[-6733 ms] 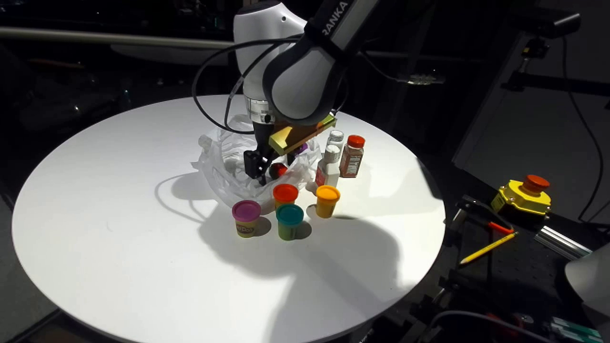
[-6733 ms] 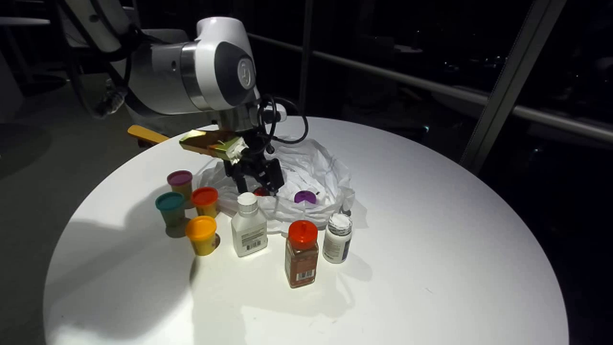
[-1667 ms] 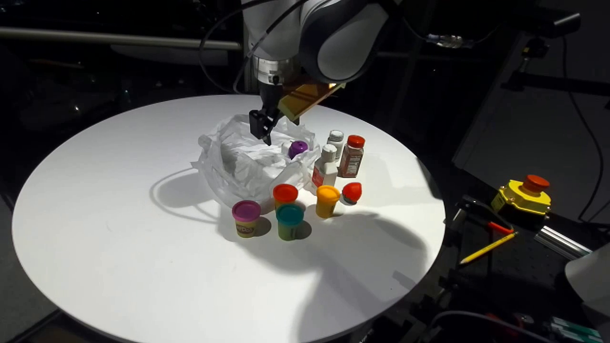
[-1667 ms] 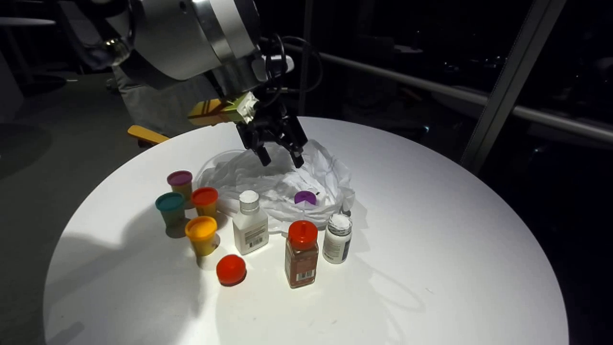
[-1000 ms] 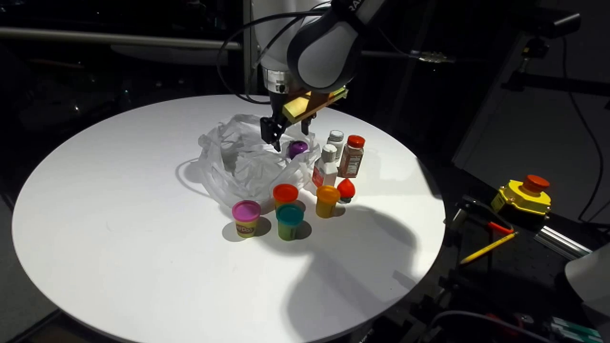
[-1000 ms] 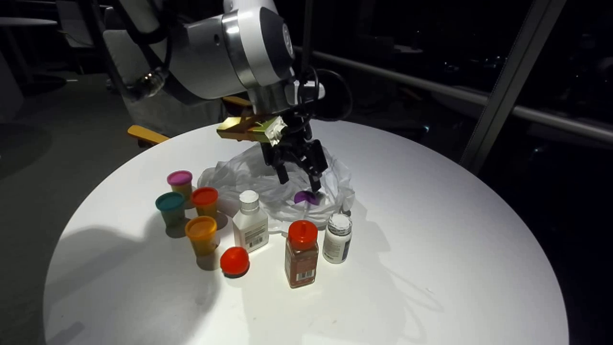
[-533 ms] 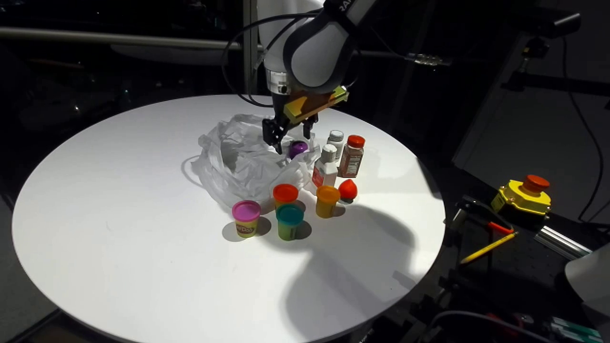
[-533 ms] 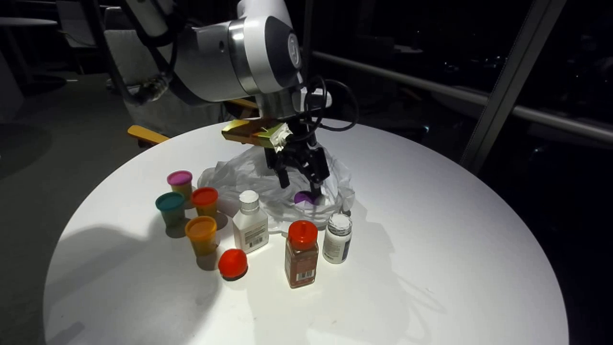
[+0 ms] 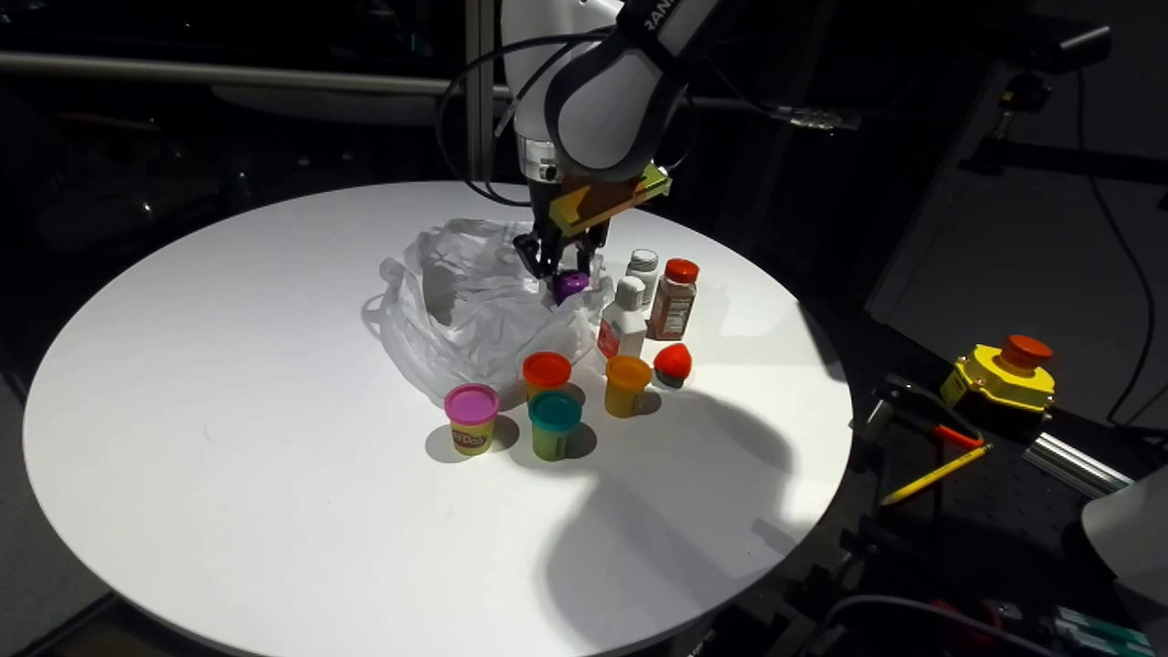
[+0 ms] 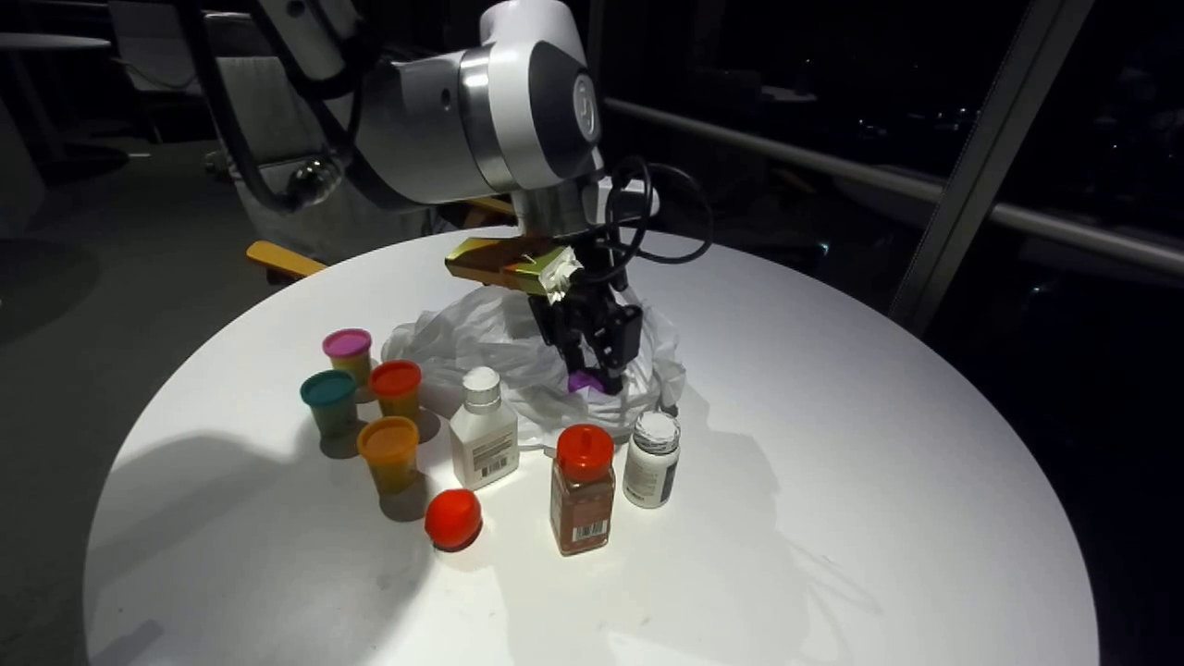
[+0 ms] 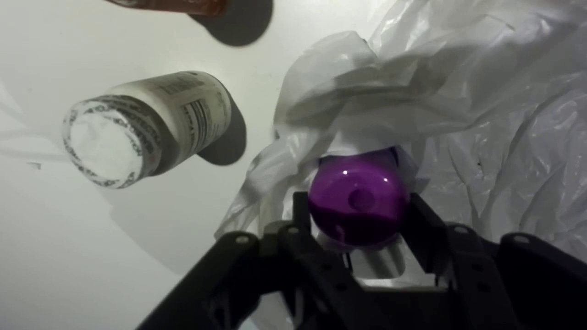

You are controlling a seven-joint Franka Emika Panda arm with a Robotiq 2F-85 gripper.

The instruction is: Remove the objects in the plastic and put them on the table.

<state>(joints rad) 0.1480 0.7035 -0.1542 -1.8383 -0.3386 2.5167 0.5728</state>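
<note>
Purple cap [image 11: 360,190], central in the wrist view, was between the gripper's closing fingers. On lifting, plastic [image 11: 412,101] bunched alongside could be dragged — and the white bottle [image 11: 153,128], upper left, could be toppled.

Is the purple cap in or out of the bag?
In. In an exterior view, the near wall of the bag partly hides the purple cap; the wrist view shows bag folds close beside it.

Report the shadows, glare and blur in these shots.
Both exterior views: a broad shadow on the white table, near-darkness beyond it; wrist view: small glints on the purple object, fine print blurred on the white bottle.
</note>
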